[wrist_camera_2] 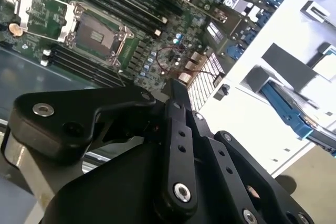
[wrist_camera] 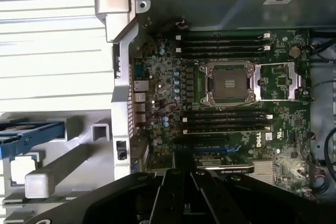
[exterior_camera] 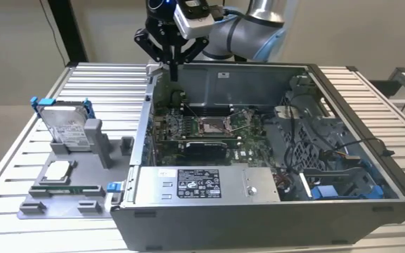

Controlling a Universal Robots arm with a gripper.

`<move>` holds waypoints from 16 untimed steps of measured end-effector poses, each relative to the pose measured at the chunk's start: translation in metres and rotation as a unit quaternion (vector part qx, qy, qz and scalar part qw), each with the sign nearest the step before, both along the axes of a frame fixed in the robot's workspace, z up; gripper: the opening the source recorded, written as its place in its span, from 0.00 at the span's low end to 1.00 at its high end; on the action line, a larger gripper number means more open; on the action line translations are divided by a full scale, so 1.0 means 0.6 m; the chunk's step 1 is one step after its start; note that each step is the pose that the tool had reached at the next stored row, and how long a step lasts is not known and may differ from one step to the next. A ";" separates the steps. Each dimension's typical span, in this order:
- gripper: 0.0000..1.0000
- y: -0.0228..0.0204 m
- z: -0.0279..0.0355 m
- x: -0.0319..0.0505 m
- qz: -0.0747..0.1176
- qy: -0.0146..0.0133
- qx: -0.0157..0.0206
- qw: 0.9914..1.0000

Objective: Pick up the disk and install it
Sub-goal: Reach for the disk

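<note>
Disk (exterior_camera: 68,128) upright, far from end effector (exterior_camera: 173,74)

- the disk (exterior_camera: 67,124), beside the computer case (exterior_camera: 259,216): lower end hidden in its grey stand (exterior_camera: 71,146).
- the arm (exterior_camera: 248,26) above the computer case: cut off by the picture's edge.
- the disk's label print: too small to tell.

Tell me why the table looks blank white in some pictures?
Second wrist view: the table burns out white beside the darker motherboard. First wrist view: its slats nearly wash out. Exterior view: evenly lit, the disk plain.
</note>
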State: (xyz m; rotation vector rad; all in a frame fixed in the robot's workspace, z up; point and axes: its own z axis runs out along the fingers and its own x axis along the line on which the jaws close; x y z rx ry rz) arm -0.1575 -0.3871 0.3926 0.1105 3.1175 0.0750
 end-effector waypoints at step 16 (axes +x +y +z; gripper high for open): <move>0.00 0.0109 0.000 -0.097 0.001 0.000 0.000 1.000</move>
